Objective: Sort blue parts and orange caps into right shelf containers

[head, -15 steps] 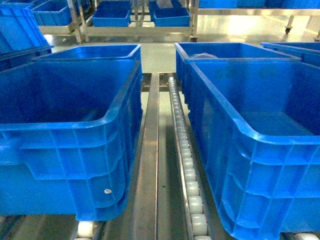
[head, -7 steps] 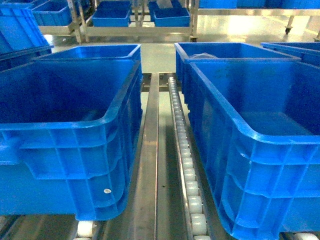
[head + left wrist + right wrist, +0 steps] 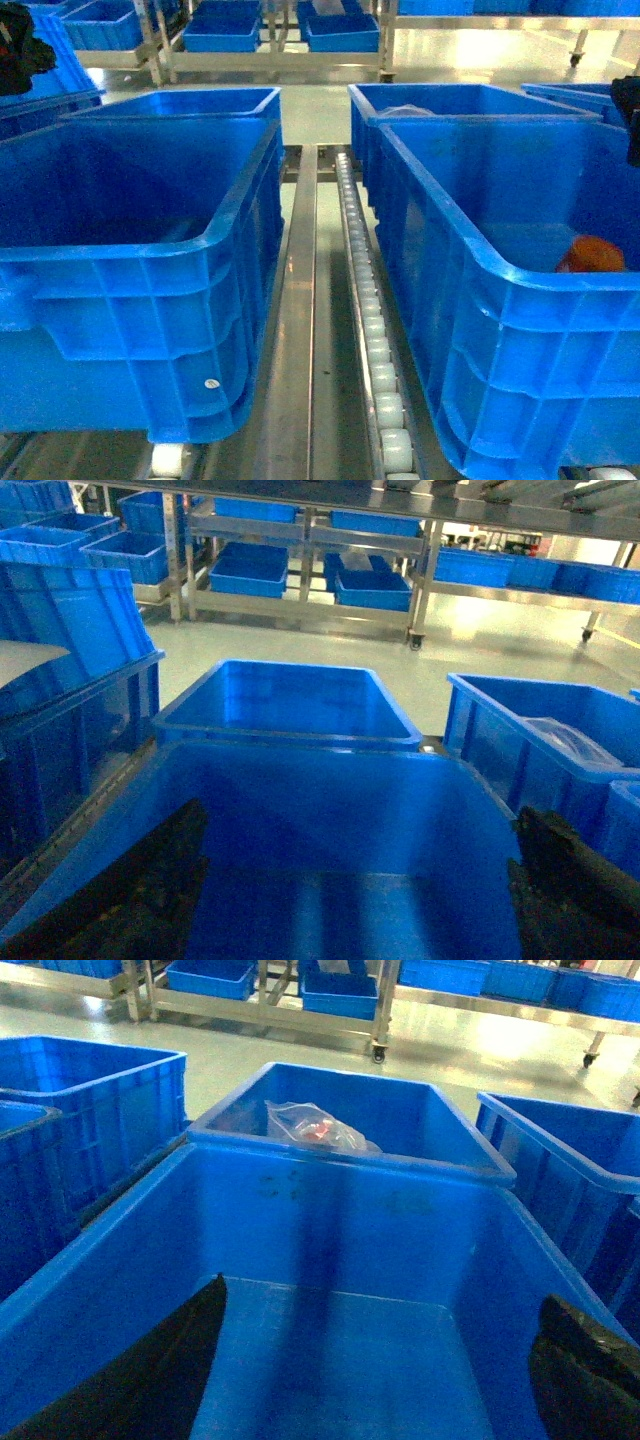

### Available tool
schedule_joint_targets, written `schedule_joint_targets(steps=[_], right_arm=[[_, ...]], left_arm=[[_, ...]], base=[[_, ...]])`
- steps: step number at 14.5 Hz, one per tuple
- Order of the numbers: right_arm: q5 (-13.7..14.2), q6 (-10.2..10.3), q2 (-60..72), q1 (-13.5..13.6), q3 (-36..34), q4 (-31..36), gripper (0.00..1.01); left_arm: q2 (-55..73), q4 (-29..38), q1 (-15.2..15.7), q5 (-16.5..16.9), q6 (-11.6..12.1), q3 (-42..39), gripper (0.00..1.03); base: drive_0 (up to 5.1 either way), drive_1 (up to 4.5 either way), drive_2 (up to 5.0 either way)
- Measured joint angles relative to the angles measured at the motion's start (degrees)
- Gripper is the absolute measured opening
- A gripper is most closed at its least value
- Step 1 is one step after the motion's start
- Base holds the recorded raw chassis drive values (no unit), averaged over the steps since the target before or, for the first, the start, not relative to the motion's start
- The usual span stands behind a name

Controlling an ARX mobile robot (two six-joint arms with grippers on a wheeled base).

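Two deep blue containers stand side by side close in front, the left one (image 3: pixel 130 250) and the right one (image 3: pixel 480 290). An orange cap (image 3: pixel 591 255) shows inside the right container, just behind its near rim at the far right. My left gripper (image 3: pixel 360 820) hangs open over the left container (image 3: pixel 330 810), nothing between its dark fingers (image 3: pixel 120 890). Over the right container (image 3: pixel 330 1240) my right gripper (image 3: pixel 385 1295) is open and empty too. The cap does not show in the right wrist view. No blue parts are in view.
A roller rail (image 3: pixel 370 330) and steel track run between the two containers. Behind them stand two more crates (image 3: pixel 180 103); the right one holds a clear plastic bag (image 3: pixel 315 1125). More blue crates sit on steel racks (image 3: pixel 270 40) across the floor.
An orange cap has appeared inside the right container. Dark parts of both arms have come into the head view at the top left and the right edge.
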Motion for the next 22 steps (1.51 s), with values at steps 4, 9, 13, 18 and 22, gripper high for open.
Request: schedule_joint_targets(steps=[4, 9, 13, 18, 22], right_arm=[[-0.13, 0.83, -1.81, -0.02, -3.41, 1.16, 0.98], [0.02, 5.33, -12.79, -3.45, -17.90, 8.33, 0.40], [-0.24, 5.51, -23.28, -3.34, -26.01, 5.70, 0.02], [-0.24, 5.57, -33.53, -3.34, -33.07, 2.71, 0.02], [-0.24, 5.60, -45.20, -3.34, -35.36, -7.02, 0.02]], left_arm=[[-3.02, 1.84, -1.25, -3.96, 1.92, -7.93, 0.98], [-14.62, -0.17, -0.48, -1.11, 3.10, -18.99, 0.44], [-24.90, -3.56, -0.48, -1.11, 3.15, -26.12, 0.02], [-35.69, -7.74, -0.48, -1.11, 3.15, -32.35, 0.02], [-46.80, -17.40, -0.48, -1.11, 3.17, -34.49, 0.02]], base=[[0.0, 0.00, 0.0], [0.0, 0.00, 0.0], [0.0, 0.00, 0.0], [0.0, 0.00, 0.0], [0.0, 0.00, 0.0]])
